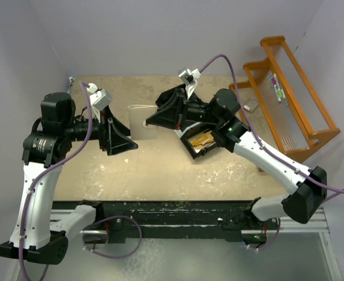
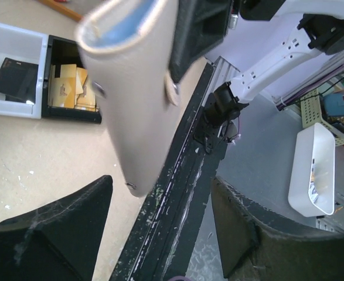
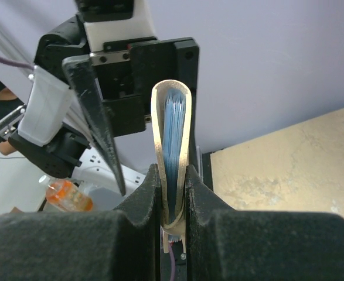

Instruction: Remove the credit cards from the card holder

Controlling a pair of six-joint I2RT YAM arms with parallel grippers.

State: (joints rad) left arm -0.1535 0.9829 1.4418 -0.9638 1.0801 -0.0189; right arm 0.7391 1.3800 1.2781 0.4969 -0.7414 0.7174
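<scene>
The right gripper (image 3: 173,199) is clenched on the card holder (image 3: 172,146), its two padded fingers (image 3: 141,202) pressing the tan outer faces from either side. The holder is folded shut and stands on edge, with pale blue leaves showing inside the tan curve at its end. No writing shows on its faces; the left wrist view shows only small metal studs. From above, the holder sits over the far middle of the table (image 1: 160,170), between the two grippers. It does not touch the tabletop. The left gripper (image 2: 160,228) is released, its fingers (image 2: 72,228) spread wide and empty. The holder hangs just beyond them, apart from both, with open room on each side. Near the right gripper lies the tray (image 2: 72,114). Its black compartment holds tan cards (image 2: 66,85) whose print is too small to read, and the pale compartment beside it holds a dark card (image 2: 16,79). A black rail (image 1: 172,211) runs along the near edge of the table. At the far right edge stands an orange rack (image 1: 271,42) bearing a small green-and-pink tag (image 1: 277,88), its lettering too small to read. The tabletop between the tray and the rail lies open.
</scene>
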